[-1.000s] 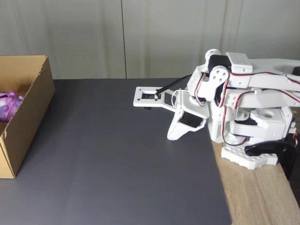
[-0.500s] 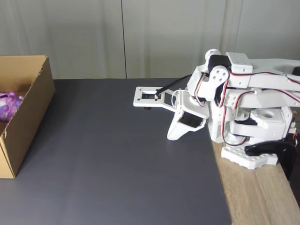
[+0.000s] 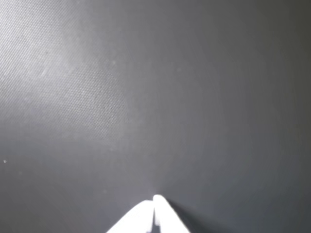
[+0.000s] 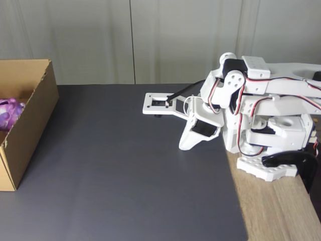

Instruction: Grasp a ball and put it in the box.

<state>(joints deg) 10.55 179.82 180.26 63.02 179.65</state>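
The purple, pink and white knobbly ball [image 4: 8,112] lies inside the brown cardboard box [image 4: 31,124] at the left edge of the fixed view, partly hidden by the box wall. The white arm is folded up at the right, far from the box. Its gripper [image 4: 184,146] points nearly level out over the dark mat, the tip just above or on it. In the wrist view the two white fingertips meet, so the gripper [image 3: 155,198] is shut with nothing between the fingers.
A dark grey mat [image 4: 125,175] covers most of the table. Bare wood [image 4: 276,211] shows at the right, where the arm's base [image 4: 271,165] is clamped. Grey wall panels stand behind.
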